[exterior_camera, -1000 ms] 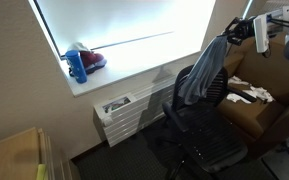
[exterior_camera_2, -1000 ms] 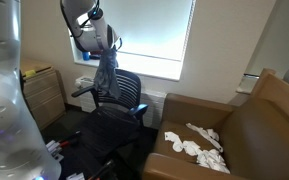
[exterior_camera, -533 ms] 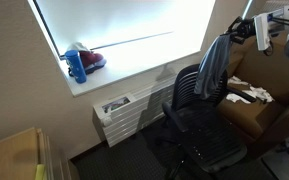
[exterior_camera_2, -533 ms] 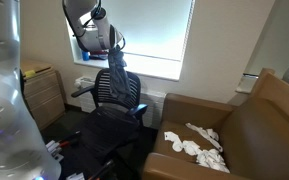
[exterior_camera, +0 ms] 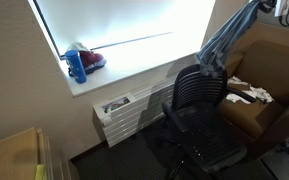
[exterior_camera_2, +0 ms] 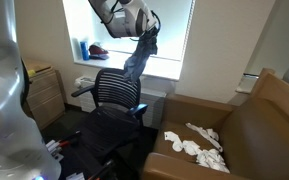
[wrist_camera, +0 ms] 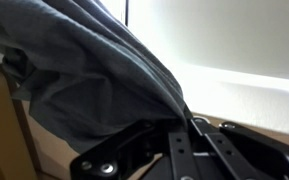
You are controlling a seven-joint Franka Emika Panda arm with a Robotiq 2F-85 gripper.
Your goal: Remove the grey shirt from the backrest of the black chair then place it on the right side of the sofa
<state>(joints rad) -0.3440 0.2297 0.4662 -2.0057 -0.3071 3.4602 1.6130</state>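
The grey shirt hangs from my gripper, its lower end still against the top of the black chair's backrest. It also shows in an exterior view, its lower end touching the top of the backrest. In the wrist view the shirt fills much of the left half of the frame and runs into the shut jaws. The brown sofa stands beside the chair, and in an exterior view it lies just behind the hanging shirt.
White cloths lie on the sofa seat, also seen in an exterior view. A windowsill carries a blue bottle and a red item. A white radiator stands below. A wooden cabinet stands by the chair.
My gripper has risen and moved toward the sofa, pulling the grey shirt upward; its lower end still touches the chair's backrest.
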